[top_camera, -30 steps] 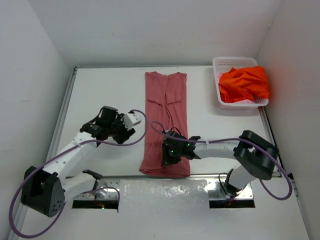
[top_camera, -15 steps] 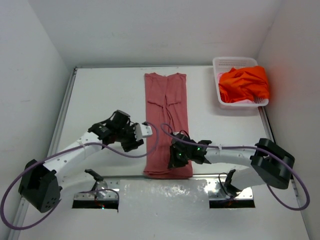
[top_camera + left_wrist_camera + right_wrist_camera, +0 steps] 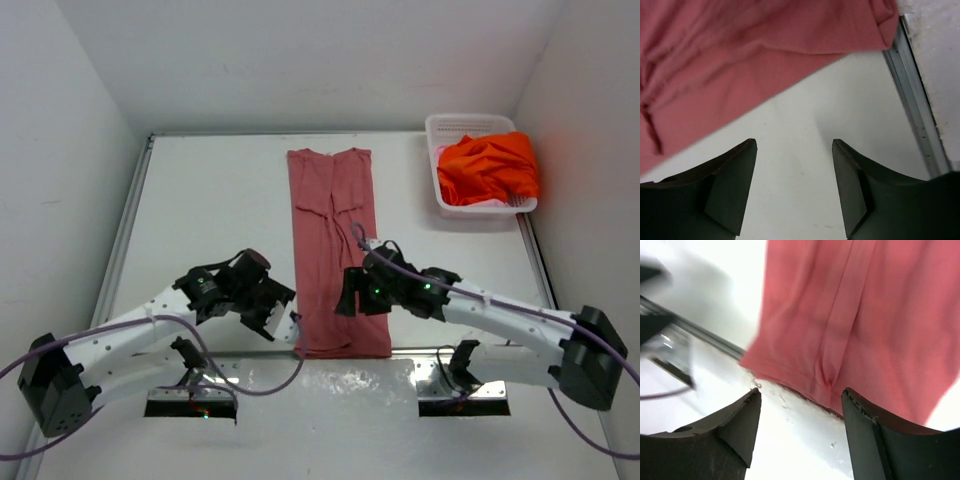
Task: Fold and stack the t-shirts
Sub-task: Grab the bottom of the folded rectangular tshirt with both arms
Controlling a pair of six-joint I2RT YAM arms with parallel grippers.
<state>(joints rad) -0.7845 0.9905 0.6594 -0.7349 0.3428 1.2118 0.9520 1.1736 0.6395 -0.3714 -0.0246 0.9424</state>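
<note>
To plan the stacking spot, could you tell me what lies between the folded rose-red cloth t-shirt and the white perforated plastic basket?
Only bare white tabletop separates the rose-red t-shirt and the white plastic basket, as the top view shows.

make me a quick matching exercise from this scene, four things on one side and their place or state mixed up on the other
Things:
1. rose-red t-shirt
2. orange t-shirt
3. basket
4. left gripper

Place or state:
a. at the far right corner of the table
b. open over bare table, just off the rose-red t-shirt's edge
c. lying flat as a long narrow strip, mid-table
d. bunched up inside the basket

Pairs: 1-c, 2-d, 3-a, 4-b
</note>
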